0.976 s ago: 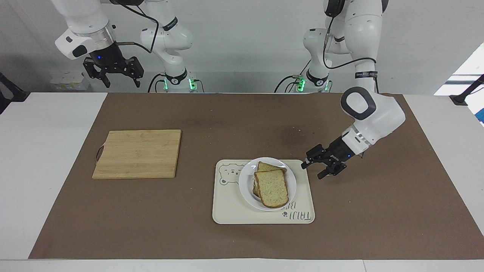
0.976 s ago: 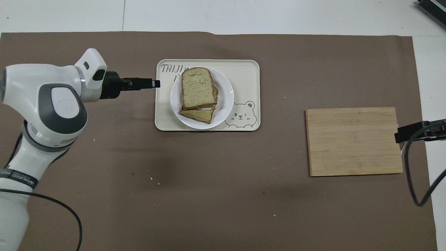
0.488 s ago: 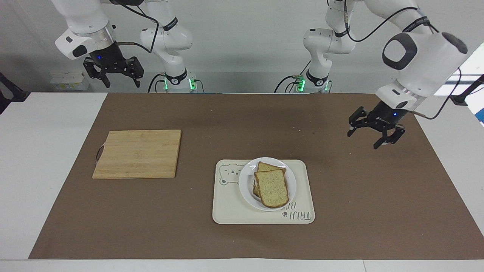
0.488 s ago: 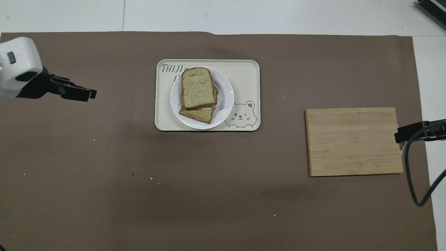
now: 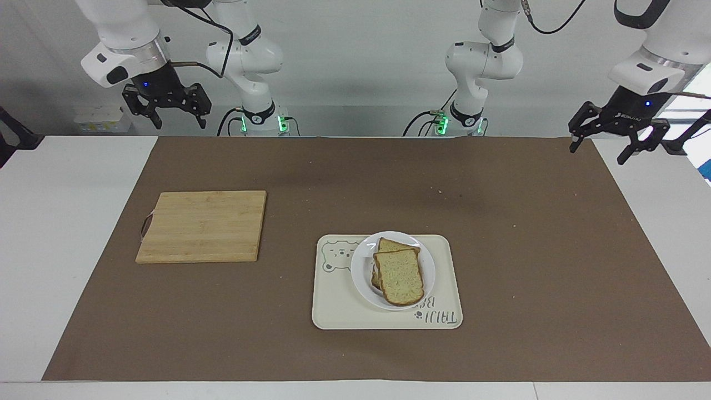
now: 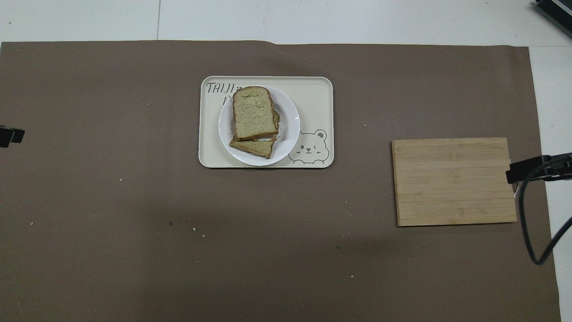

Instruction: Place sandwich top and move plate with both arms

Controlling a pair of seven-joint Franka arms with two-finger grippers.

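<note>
The sandwich top (image 5: 399, 276) (image 6: 254, 112), a pale speckled slice with a brown crust, lies askew on a lower slice (image 5: 395, 244) (image 6: 252, 148) on the round white plate (image 5: 360, 272) (image 6: 291, 129). My left gripper (image 5: 602, 153) hangs open and empty, raised over the mat's corner at the left arm's end of the table, well apart from the plate. Only its tip (image 6: 9, 135) shows in the overhead view. My right gripper (image 5: 178, 119) waits open and empty, raised at the right arm's end, with its tip (image 6: 532, 167) by the cutting board's edge.
The plate sits on a cream rectangular tray (image 5: 339, 311) (image 6: 313, 89) with a bear drawing. A wooden cutting board (image 5: 203, 226) (image 6: 453, 181) lies bare toward the right arm's end. A brown mat (image 5: 555, 278) covers the table, with a few crumbs.
My left gripper has pulled back from beside the tray, risen and swung out to the left arm's end of the table. The right arm, bread and plate have not moved.
</note>
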